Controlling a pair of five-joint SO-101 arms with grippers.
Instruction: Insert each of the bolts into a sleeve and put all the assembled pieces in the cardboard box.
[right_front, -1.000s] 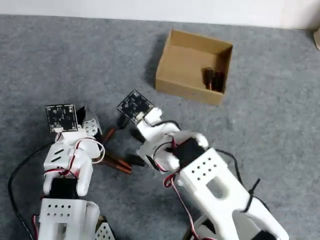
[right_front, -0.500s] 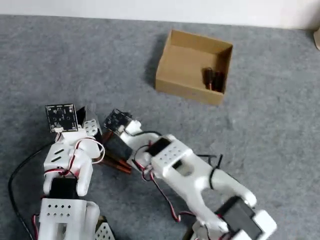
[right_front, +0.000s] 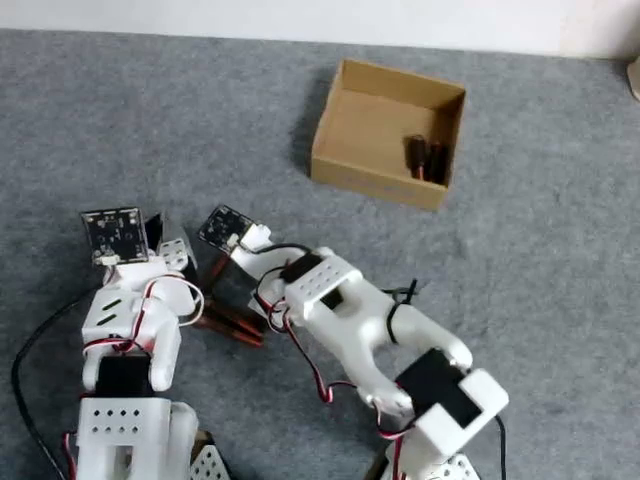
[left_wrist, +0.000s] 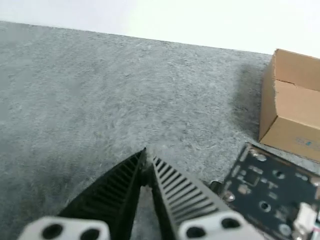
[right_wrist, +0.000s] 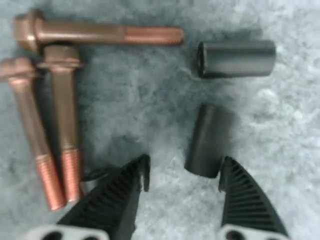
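The right end effector (right_wrist: 184, 169) is hanging open over a dark sleeve (right_wrist: 209, 140), whose end is lying between its jaws, closer to one. For a good grip, I think it should be centring and descending, keeping off the three bolts (right_wrist: 62, 115) nearby. The left end effector (left_wrist: 148, 167) is closed and holding nothing. The cardboard box (right_front: 375, 182) is sitting at 1 o'clock on the table (right_front: 540, 250), well apart.
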